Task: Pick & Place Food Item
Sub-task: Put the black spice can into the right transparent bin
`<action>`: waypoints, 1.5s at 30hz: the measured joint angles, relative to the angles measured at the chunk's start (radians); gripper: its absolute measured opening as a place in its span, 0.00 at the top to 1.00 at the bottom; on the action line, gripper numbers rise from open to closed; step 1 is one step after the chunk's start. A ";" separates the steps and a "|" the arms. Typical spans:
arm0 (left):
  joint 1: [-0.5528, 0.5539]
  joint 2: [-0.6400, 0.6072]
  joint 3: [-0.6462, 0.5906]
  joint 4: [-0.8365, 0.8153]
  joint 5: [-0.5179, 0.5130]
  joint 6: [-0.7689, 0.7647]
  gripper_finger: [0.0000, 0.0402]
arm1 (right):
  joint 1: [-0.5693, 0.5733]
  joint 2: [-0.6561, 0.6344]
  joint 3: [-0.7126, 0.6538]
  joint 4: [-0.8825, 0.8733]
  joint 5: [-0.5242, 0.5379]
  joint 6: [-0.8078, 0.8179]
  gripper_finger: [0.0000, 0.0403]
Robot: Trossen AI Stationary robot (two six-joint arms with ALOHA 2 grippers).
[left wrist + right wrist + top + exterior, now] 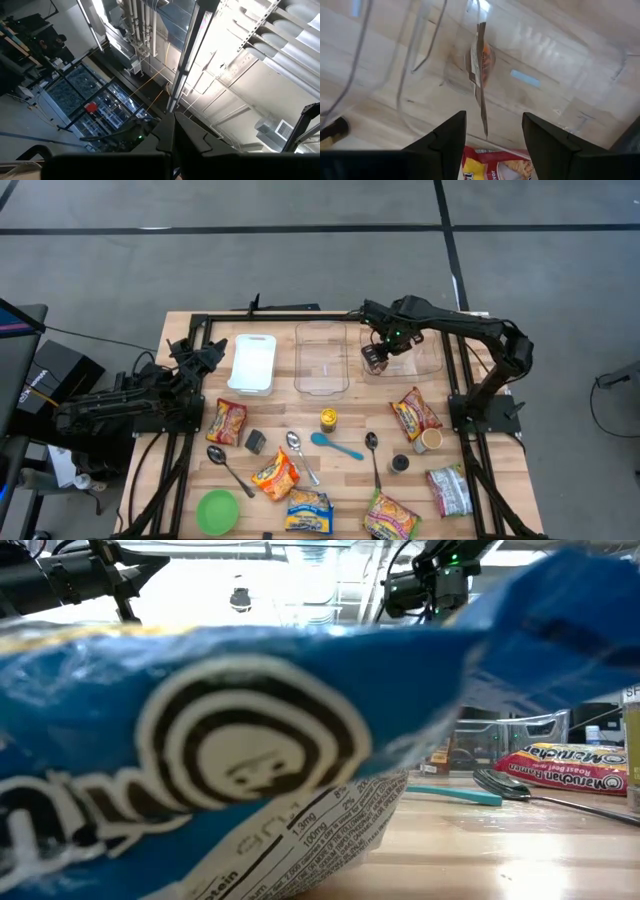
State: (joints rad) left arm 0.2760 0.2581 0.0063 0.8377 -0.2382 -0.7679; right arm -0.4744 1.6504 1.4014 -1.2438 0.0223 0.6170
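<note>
Food packet (479,65) stands on edge in the clear bin (432,360), just ahead of the right tool (492,137), jaws apart and empty; left tool (205,358) parked shut.

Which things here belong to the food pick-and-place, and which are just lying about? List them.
In the job:
right gripper, open over the right clear bin
food packet inside that bin

Lying about:
green bowl
yellow jar
blue spoon
white tray
middle clear bin
left gripper, shut, parked at the table's left edge
</note>
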 joint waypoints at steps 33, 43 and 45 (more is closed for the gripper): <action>0.000 0.000 0.000 0.000 0.000 0.000 1.00 | 0.593 -0.465 0.000 0.086 0.109 0.217 0.55; 0.000 0.000 0.000 0.010 0.000 0.000 1.00 | 0.718 -0.418 0.000 0.133 0.163 0.260 0.60; 0.000 0.001 0.000 0.028 0.000 0.000 1.00 | 0.728 -0.405 0.000 0.130 0.163 0.259 0.61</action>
State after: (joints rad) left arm 0.2760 0.2588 0.0060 0.8653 -0.2382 -0.7684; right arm 0.2533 1.2452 1.4014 -1.1136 0.1850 0.8761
